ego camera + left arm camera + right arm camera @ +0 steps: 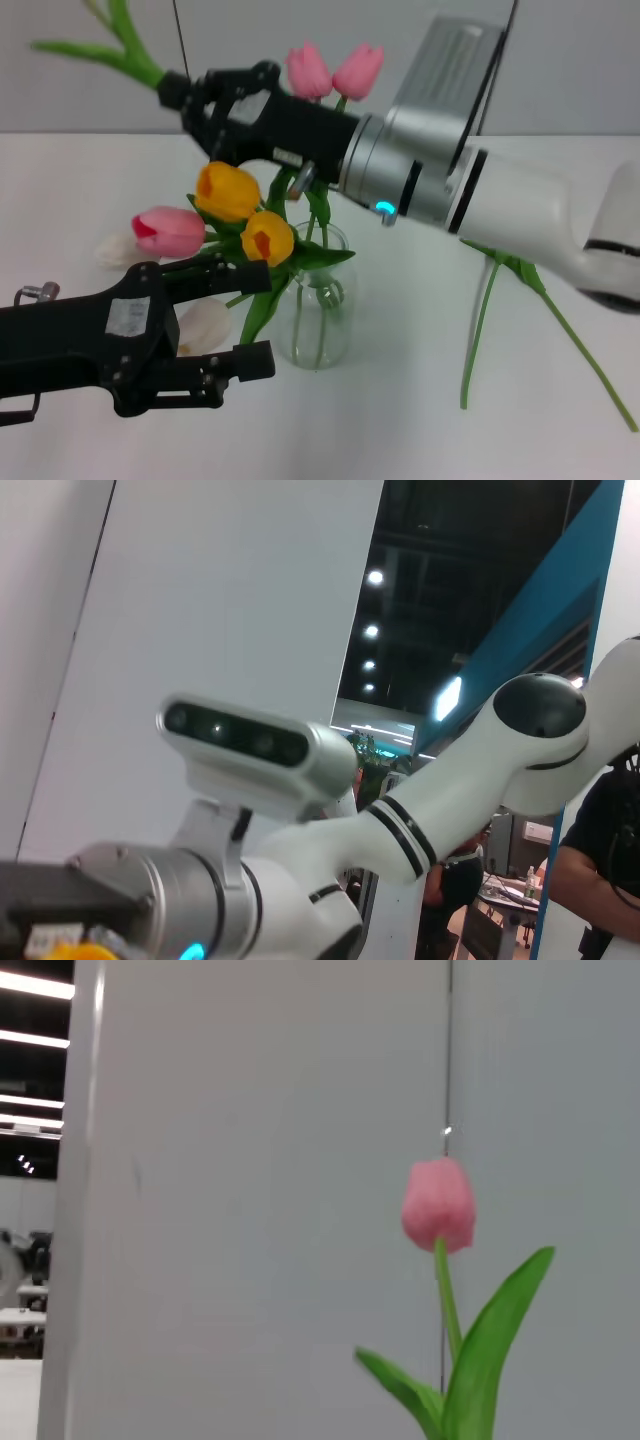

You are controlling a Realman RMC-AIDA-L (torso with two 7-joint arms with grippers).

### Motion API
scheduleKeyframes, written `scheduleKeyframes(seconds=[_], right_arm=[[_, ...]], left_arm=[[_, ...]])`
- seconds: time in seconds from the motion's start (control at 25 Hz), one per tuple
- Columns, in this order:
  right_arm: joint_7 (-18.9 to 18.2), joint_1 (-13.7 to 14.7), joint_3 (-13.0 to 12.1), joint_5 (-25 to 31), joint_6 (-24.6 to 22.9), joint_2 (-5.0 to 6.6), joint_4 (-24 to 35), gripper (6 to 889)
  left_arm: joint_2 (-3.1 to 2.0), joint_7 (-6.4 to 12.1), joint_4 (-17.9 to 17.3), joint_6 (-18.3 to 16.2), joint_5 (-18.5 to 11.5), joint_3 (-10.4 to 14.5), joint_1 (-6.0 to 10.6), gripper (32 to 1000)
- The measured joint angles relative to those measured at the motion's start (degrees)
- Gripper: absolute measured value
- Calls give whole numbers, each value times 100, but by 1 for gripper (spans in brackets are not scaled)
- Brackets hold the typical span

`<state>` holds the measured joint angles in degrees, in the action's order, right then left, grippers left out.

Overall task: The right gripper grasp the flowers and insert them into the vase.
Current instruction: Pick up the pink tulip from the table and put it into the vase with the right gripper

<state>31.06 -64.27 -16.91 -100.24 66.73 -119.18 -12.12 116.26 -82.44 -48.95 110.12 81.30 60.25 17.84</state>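
The right gripper (pixel 172 92) is raised above the vase (pixel 318 300), its fingers (pixel 182 84) clamped on the stem of the flowers (pixel 125 52), whose green leaves fan out just beyond the fingertips; the right wrist view shows the small pink bud (pixel 438 1203) upright above the leaves. This artificial tulip looks light, with a thin stem that will likely flex, so a hold low on the stem near the leaves seems sound. Below the fingers the clear glass vase stands on the white table (pixel 420 400), already crowded with two yellow tulips (pixel 245 212) and a pair of pink tulips (pixel 334 70) that could block the neck. The left gripper (pixel 240 325), fingers apart, sits just beside the vase; a loose green stem (pixel 480 330) lies on the table.
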Motion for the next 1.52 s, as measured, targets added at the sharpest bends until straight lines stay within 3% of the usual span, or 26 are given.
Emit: scheduleKeyframes(seconds=[0.04, 0.16, 0.32, 0.76, 1.52], right_arm=[[-87, 59, 404, -417, -73, 0, -69, 35], [-152, 255, 1245, -1265, -198, 0, -123, 35], [-116, 420, 1768, -1775, -393, 0, -93, 35], [-164, 695, 1791, -1850, -359, 0, 42, 34], [-266, 1234, 1833, -2324, -301, 0, 271, 60]], left_arm=[[-2, 0, 0, 0, 0, 0, -1, 831], [-11, 0, 0, 0, 0, 2, -29, 831], [-13, 0, 0, 0, 0, -14, -49, 831], [-42, 2, 148, 0, -1, -29, -58, 831], [-43, 9, 144, 10, 0, -40, -105, 831]])
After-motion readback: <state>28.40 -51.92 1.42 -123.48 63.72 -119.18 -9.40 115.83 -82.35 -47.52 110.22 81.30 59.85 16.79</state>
